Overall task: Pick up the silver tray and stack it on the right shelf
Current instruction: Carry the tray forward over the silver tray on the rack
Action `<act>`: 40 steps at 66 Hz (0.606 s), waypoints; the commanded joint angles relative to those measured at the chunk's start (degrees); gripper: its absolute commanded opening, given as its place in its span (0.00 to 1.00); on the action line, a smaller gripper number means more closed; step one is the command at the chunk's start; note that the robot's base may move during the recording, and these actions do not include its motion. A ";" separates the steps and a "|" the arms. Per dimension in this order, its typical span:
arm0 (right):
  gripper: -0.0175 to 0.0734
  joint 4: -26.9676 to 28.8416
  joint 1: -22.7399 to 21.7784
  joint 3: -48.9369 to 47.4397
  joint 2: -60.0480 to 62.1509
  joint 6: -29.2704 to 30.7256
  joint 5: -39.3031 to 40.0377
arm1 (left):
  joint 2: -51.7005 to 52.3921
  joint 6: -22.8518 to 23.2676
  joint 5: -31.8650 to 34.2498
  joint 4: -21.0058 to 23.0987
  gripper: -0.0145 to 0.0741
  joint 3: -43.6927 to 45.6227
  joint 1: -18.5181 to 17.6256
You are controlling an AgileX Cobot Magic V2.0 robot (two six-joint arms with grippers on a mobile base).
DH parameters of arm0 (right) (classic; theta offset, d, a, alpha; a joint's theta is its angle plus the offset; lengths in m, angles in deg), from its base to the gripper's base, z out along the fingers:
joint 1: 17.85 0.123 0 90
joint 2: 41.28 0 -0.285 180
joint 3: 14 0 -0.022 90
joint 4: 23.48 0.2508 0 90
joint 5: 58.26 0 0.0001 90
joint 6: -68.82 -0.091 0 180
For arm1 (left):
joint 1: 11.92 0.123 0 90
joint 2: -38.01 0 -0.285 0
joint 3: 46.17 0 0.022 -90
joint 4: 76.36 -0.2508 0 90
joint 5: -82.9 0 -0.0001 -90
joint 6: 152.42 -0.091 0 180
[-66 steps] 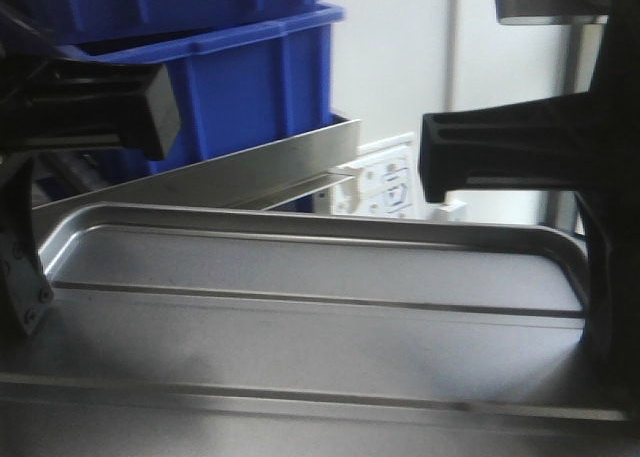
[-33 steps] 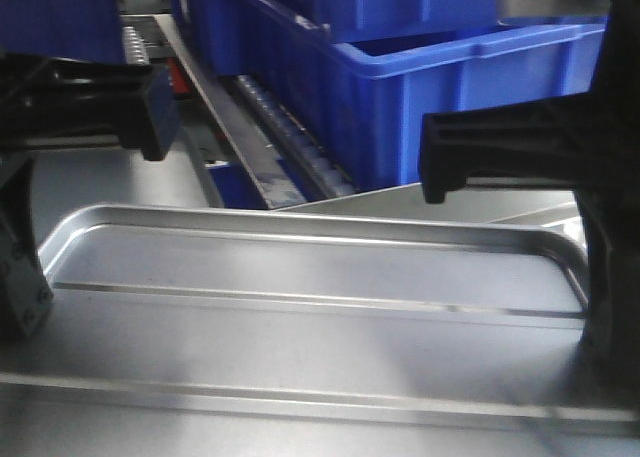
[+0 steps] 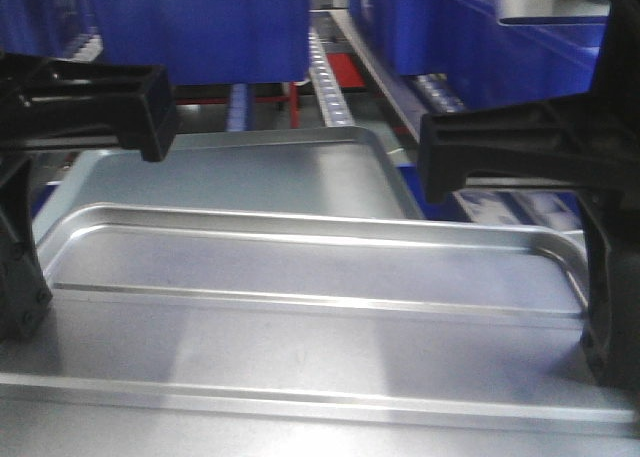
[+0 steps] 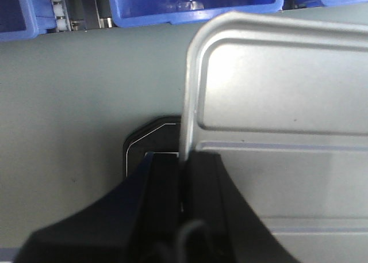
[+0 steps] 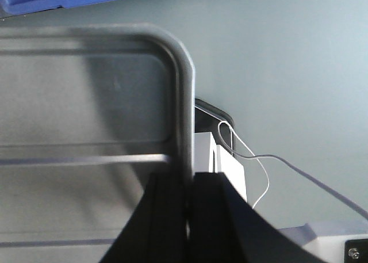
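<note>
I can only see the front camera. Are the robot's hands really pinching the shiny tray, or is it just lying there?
Observer: Really pinching. The left wrist view shows the left gripper shut on the silver tray, with the rim of its left end in the slit between the two black fingers.
Child: And the other hand?
Observer: Same thing. In the right wrist view, the right gripper is shut on the rim at the tray's right end.
Child: Is anything else near that hand?
Observer: Yes, a thin white cable loops beside it, over a plain grey surface.
</note>
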 commanded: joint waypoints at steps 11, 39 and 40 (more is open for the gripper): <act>0.25 -1.61 -0.02 -1.77 1.36 0.10 -1.12 | 1.41 0.19 -0.03 -1.26 0.05 1.49 -0.42; 0.25 -1.61 -0.02 -1.77 1.36 0.10 -1.12 | 1.41 0.19 -0.03 -1.26 0.05 1.49 -0.42; 0.25 -1.61 -0.02 -1.77 1.36 0.10 -1.12 | 1.41 0.19 -0.03 -1.26 0.05 1.49 -0.42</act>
